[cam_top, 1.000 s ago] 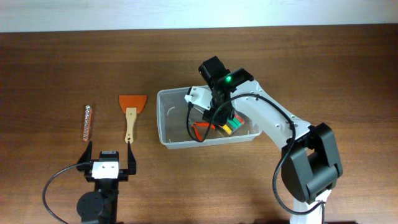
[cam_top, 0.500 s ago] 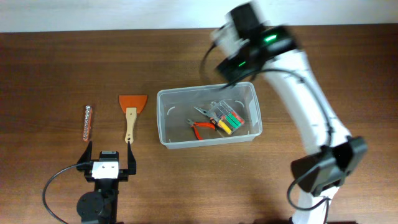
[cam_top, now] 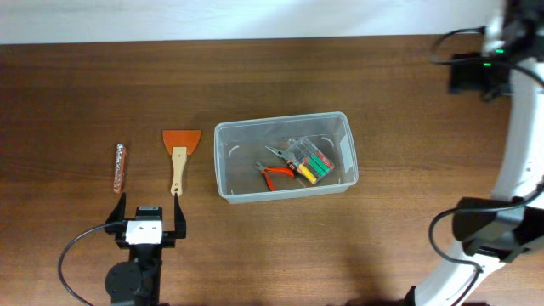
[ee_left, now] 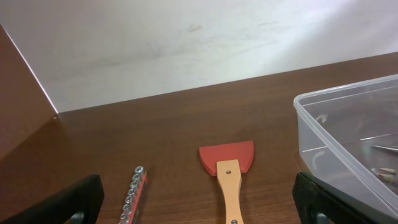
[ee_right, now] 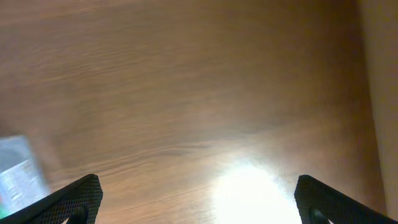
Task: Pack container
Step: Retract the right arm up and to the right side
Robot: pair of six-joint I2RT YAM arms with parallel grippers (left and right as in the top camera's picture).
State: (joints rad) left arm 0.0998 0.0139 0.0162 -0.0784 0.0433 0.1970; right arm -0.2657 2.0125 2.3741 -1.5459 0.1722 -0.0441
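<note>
Container [cam_top: 240, 157], clear plastic: set near the centre of the worktop [cam_top: 85, 85]; orange-handled pliers [cam_top: 274, 175] and a case of coloured bits [cam_top: 313, 161] are kept inside. Scraper [cam_top: 178, 155] and bit strip [cam_top: 120, 167]: laid beside it, towards the left edge. Left gripper [cam_top: 148, 209]: placed at the near edge, fingers spread, nothing held. Right gripper [ee_right: 199, 199]: seen over the far right corner, fingers spread, nothing held.

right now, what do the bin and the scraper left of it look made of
Container: clear plastic, glossy; the tools show through its walls. Scraper: pale matte handle, likely wood; flat orange blade, probably plastic, though painted metal is possible.
</note>
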